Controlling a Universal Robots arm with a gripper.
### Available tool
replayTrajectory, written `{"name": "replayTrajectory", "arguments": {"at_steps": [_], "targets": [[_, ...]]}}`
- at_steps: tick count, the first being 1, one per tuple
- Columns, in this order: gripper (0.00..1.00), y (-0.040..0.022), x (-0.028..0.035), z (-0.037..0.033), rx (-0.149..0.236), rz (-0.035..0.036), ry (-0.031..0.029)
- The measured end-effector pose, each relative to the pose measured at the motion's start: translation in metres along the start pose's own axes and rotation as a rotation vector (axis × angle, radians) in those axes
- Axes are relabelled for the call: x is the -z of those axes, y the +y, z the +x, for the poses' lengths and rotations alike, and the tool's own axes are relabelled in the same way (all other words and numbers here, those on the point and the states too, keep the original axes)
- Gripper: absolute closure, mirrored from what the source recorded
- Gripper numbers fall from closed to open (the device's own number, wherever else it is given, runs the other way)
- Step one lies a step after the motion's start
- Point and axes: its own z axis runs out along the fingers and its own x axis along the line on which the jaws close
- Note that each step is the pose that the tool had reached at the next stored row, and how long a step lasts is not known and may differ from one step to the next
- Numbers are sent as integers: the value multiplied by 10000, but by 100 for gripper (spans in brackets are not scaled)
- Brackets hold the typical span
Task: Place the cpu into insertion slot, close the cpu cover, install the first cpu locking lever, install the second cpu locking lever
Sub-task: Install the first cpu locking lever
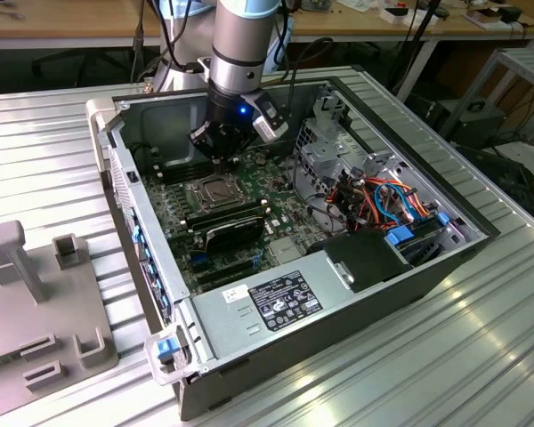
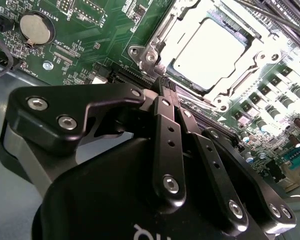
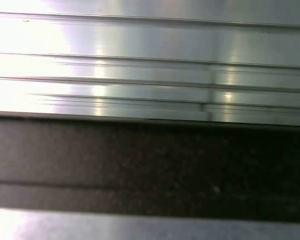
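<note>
Beside the insertion slot (image 2: 151, 54), end effector (image 2: 166, 89) closed, nothing visibly gripped; cpu (image 2: 208, 50) flat, face-up inside.

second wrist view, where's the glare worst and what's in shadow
In the second wrist view glare bleaches the cpu top to white and brightens the cover around it, while the gripper sits dark in front; in the first wrist view bright reflections streak the ribbed metal beside a dark band.

The cpu cover (image 2: 162, 40) runs off-frame in the second wrist view; my claw (image 2: 166, 89) hides the board (image 2: 90, 35) behind it.
</note>
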Motion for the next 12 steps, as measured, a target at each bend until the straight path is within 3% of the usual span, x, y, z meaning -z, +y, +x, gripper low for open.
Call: {"name": "replayTrajectory", "arguments": {"at_steps": [12], "targets": [[89, 0, 0, -6, 0, 0, 0]]}}
